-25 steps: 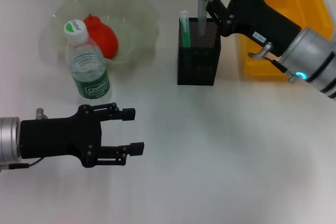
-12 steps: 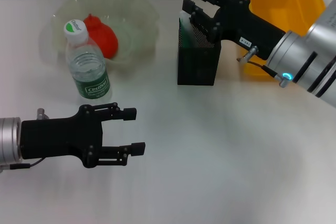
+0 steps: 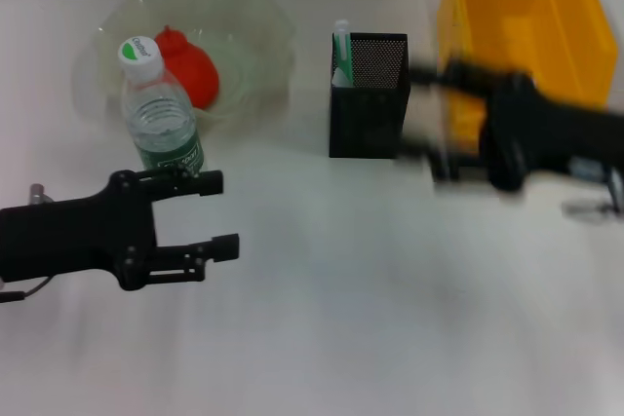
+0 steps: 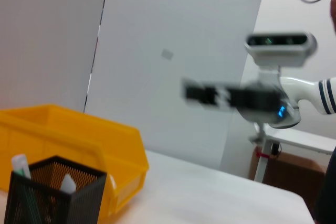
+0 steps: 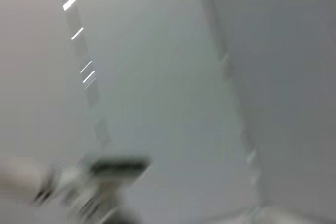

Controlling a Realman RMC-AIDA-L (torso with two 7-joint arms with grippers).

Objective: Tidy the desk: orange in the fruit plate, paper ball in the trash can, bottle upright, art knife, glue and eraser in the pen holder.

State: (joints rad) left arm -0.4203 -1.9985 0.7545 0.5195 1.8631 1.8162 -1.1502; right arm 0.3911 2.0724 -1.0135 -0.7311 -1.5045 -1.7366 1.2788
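The orange (image 3: 191, 67) lies in the pale-green fruit plate (image 3: 255, 17) at the back left. The bottle (image 3: 162, 124) stands upright in front of the plate. The black mesh pen holder (image 3: 369, 104) stands mid-desk with a green-and-white stick (image 3: 340, 46) poking out; the left wrist view shows the holder (image 4: 52, 198) with two pale tips inside. My left gripper (image 3: 218, 213) is open and empty, well above the desk just in front of the bottle. My right gripper (image 3: 421, 112) is motion-blurred, open and empty, right of the pen holder. The paper ball and the eraser are out of view.
The yellow trash can (image 3: 526, 17) stands at the back right, directly behind my right arm; it also shows in the left wrist view (image 4: 79, 140). Bare white desk (image 3: 351, 319) fills the front. The right wrist view shows blurred wall and part of a robot arm.
My right gripper let a long tool drop into the pen holder, then swung away to the right and toward the front. My left gripper drew back to the left.
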